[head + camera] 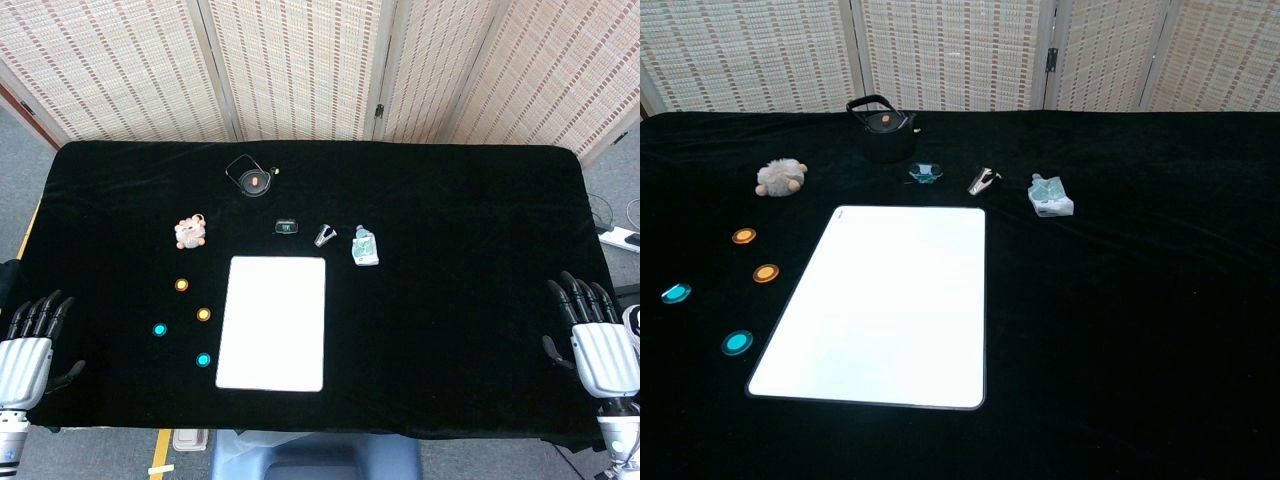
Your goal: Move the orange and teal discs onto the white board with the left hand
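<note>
Item one: two orange discs. The farther orange disc [181,285] lies on the black table [450,330] toward its left edge; the nearer orange disc [204,314] sits just beside the left edge of the white board [272,322], apart from it.

Item two: two teal discs. The outer teal disc [158,329] lies closest to the table's left edge; the near teal disc [203,359] lies toward the front edge, just beside the board's left side. All four discs rest flat on the cloth, none on the board.

Item three: white board, rectangular with rounded corners, flat, left of the table's centre, reaching toward the front edge. Nothing lies on it.

Item four: my left hand [30,340], at the front left corner of the table, well apart from the discs, fingers apart and extended, holding nothing.

Item five: my right hand [596,335], at the table's right edge near the front, fingers likewise spread, holding nothing. Neither hand shows in the chest view.

Item six, beyond the board: a small plush toy [190,232] toward the left; a black kettle [250,176] with its handle up, near the back edge; a small glass dish [925,173]; a silver-and-black staple remover [326,235]; a crumpled teal-and-white packet [365,246].
</note>
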`<state>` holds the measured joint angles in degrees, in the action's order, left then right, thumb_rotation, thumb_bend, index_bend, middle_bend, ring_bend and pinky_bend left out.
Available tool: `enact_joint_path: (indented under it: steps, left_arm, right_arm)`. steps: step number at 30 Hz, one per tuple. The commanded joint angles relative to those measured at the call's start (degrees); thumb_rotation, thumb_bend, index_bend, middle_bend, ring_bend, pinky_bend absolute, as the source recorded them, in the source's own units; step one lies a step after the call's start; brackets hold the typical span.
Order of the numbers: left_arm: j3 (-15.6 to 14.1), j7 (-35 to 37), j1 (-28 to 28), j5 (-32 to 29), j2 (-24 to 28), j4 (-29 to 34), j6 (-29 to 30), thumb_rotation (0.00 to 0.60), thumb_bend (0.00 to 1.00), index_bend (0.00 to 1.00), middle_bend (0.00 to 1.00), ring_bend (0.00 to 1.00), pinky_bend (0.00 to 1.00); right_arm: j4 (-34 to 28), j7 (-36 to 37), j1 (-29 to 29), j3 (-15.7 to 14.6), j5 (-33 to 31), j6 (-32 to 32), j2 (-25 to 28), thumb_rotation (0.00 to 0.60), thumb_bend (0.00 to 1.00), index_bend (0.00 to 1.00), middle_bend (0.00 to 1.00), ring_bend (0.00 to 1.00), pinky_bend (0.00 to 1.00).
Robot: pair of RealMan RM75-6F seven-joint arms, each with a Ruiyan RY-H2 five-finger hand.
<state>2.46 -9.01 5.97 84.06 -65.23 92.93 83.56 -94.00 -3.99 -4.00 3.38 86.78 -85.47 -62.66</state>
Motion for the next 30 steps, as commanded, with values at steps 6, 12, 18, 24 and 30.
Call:
enact_joint_path:
  steps: [6,12,18,24,30]
  left_arm:
    - [0.29,0.18,0.32,-0.05,-0.70,-0.49,-0.05,0.600,0.27,0.08,0.02,0.00,0.00]
    - [0.85,1.32,0.81,0.39,-1.07,-1.09,0.22,0.600,0.27,0.10,0.02,0.02,0.00]
    - [2.46,4.66,3.66,1.20,-1.10,-2.17,-1.97,0.600,0.27,0.17,0.07,0.08,0.00]
    - [4.53,8.38,8.71,1.09,-1.51,-3.99,-7.51,0.600,0.29,0.29,0.16,0.14,0.00]
    - [6.21,9.03,14.21,-0.50,-3.58,-7.85,-14.37,0.600,0.33,0.36,0.17,0.16,0.00]
  right_arm:
    - [0.13,0.49,0.39,-0.14,0.09,-0.49,0.07,0.600,0.42,0.00,0.00,0.04,0.00]
    - [0.37,1.26,0.88,-0.02,0.44,-1.63,0.25,0.600,0.42,0.00,0.00,0.04,0.00]
    - [-0.19,1.09,1.23,0.02,0.90,-2.45,1.03,0.600,0.42,0.00,0.00,0.04,0.00]
    - [-0.77,1.13,1.48,0.15,0.96,-2.91,1.65,0.600,0.42,0.00,0.00,0.04,0.00]
    - [-0.95,1.34,1.61,0.24,1.20,-3.27,1.97,0.600,0.42,0.00,0.00,0.04,0.00]
